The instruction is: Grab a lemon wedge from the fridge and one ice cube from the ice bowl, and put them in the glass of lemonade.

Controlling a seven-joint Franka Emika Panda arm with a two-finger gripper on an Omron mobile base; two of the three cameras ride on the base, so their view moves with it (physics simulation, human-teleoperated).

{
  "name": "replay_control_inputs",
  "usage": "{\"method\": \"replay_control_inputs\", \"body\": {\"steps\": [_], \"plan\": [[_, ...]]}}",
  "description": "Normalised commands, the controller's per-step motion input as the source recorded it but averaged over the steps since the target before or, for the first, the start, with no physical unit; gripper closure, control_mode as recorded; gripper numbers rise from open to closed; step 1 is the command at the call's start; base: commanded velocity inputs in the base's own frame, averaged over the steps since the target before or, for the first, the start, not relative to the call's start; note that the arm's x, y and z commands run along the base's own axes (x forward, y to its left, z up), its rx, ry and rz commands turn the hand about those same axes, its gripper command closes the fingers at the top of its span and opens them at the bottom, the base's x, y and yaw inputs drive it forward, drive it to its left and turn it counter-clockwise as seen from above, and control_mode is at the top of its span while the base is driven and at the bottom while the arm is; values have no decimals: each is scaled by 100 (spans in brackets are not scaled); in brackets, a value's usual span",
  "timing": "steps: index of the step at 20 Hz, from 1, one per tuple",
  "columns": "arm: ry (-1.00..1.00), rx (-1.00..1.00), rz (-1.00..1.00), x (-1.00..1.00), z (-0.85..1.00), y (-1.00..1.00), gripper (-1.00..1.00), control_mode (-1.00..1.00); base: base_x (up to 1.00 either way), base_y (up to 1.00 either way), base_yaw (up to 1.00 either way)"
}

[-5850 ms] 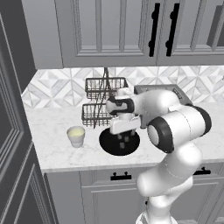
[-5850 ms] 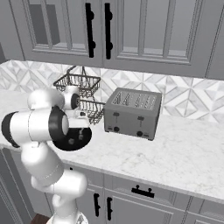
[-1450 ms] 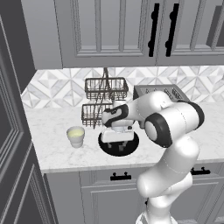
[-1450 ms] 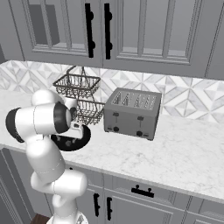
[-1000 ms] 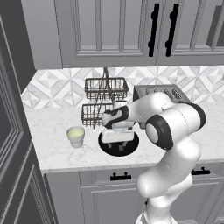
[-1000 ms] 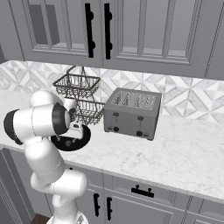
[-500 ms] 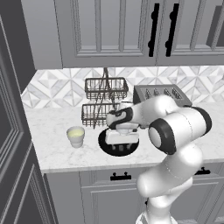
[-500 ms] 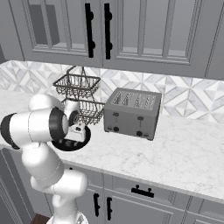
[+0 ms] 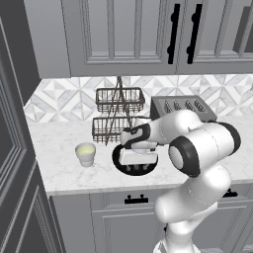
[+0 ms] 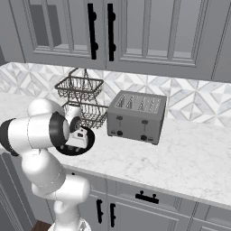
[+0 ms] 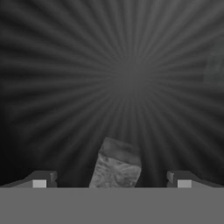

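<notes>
One ice cube (image 11: 116,165) lies inside the ice bowl (image 9: 120,163), between your gripper (image 11: 111,180)'s spread fingertips. Expect it small, hard and slippery, so pinch its flat opposite sides squarely. The glass of lemonade (image 9: 85,154) stands just beside the bowl.

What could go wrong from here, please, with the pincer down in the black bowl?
The pincer is open around the ice cube, which sits tilted, so it may slip as the fingers close. The bowl could shift. The cup of lemonade stands close beside it and could be knocked.
</notes>
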Motion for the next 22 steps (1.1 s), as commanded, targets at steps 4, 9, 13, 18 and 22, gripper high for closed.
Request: {"method": "replay_control_inputs", "body": {"steps": [4, 9, 13, 18, 22], "plan": [[-1, 0, 0, 0, 0, 0, -100, -100, 0, 0, 0], [0, 0, 0, 0, -3, 0, -100, -100, 0, 0, 0], [0, 0, 0, 13, -1, 0, -100, -100, 0, 0, 0], [0, 0, 0, 4, -2, 0, -100, -100, 0, 0, 0], [0, 0, 0, 31, -15, 0, -100, -100, 0, 0, 0]]}}
